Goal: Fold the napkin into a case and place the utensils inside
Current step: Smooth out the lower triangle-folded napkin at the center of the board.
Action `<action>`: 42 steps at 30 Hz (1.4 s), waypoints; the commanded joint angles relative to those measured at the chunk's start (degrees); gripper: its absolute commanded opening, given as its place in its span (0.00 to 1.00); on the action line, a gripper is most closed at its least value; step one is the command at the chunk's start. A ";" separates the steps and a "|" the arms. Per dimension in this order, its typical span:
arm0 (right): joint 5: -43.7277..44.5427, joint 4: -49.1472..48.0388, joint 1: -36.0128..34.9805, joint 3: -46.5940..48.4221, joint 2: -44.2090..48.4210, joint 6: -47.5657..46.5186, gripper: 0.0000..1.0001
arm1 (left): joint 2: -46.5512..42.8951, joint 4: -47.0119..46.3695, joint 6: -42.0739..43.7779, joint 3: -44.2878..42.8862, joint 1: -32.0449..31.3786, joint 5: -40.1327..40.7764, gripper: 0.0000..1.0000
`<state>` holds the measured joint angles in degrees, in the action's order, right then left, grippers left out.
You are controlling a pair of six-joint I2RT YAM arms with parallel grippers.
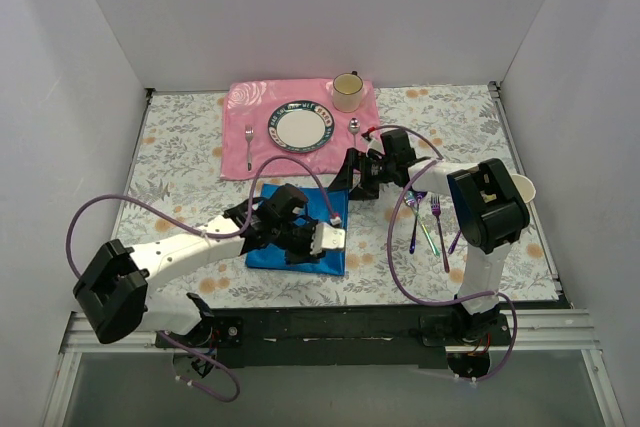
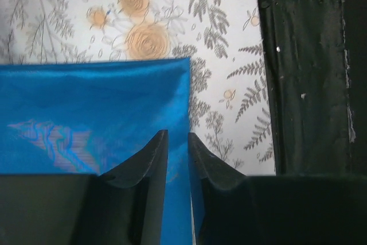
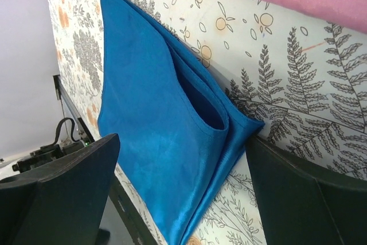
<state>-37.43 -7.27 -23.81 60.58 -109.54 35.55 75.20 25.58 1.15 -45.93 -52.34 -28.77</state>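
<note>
The blue napkin (image 1: 290,259) lies folded flat on the floral table, left of centre. In the right wrist view the napkin (image 3: 160,119) shows an open pocket mouth near its corner. My left gripper (image 1: 333,239) is at the napkin's right edge. In its wrist view its fingers (image 2: 176,135) stand almost closed, with the blue napkin (image 2: 97,101) below them. My right gripper (image 1: 352,185) is wide open and empty, its fingers (image 3: 183,139) on either side of the napkin's far right corner. The iridescent utensils (image 1: 432,222) lie loose on the table to the right.
A pink placemat (image 1: 250,107) at the back carries a plate (image 1: 300,127), a cup (image 1: 347,92), a silver fork (image 1: 249,145) and a silver spoon (image 1: 354,127). A white cup (image 1: 524,187) sits at far right. The black table edge (image 2: 309,84) runs close to the napkin.
</note>
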 commanded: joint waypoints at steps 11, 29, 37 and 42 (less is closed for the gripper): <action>0.25 22.19 -0.27 11.66 5.37 -16.27 0.99 | -4.45 16.60 -2.62 -3.89 25.95 -12.17 0.42; -16.10 13.60 -12.57 4.64 7.15 -14.55 0.99 | 6.62 5.67 -45.15 -4.26 47.24 -46.65 0.65; -11.97 14.12 -10.38 3.49 0.39 -15.60 0.98 | 11.81 -8.43 -58.97 1.36 47.33 -44.44 0.65; -8.11 16.93 -6.78 4.63 -2.35 -16.39 0.98 | 12.78 -15.29 -63.45 3.13 47.24 -43.65 0.67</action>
<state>-48.77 8.03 -33.06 63.86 -110.65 20.29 88.09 18.68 -56.12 -43.62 -4.89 -71.57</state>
